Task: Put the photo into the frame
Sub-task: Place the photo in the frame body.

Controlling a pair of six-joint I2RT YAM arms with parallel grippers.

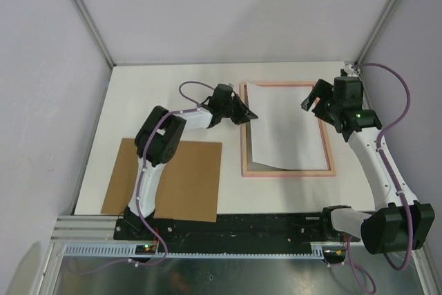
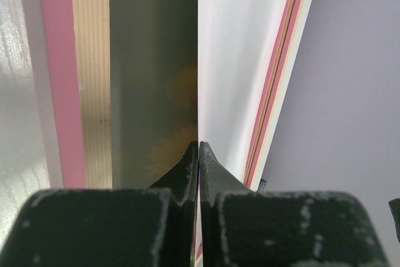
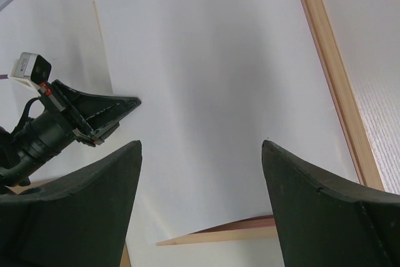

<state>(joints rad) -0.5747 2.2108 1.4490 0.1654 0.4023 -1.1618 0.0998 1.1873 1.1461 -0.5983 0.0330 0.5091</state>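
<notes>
Pinching the left edge of the photo (image 1: 286, 126), the left gripper (image 1: 247, 114) has its 2 fingers pressed together on the sheet. In the left wrist view the paper's edge runs straight into the closed tips (image 2: 199, 154). The photo lies blank white side up across the opening of the frame (image 1: 289, 172), slightly skewed. Its right side rests close to the right rail, and a dark strip of the opening shows at the near left corner. Beside the white sheet (image 2: 237, 60), that wrist view shows a dark greenish surface with a faint yellow blur; whether it is the printed face or a reflection I cannot tell. The right gripper (image 1: 314, 98) hangs above the photo's far right part with its jaws spread wide, holding nothing; the white back (image 3: 219, 79) shows between them. The frame lies flat on the table (image 1: 173, 77), and a brown backing board (image 1: 179, 177) sits well to its left.
</notes>
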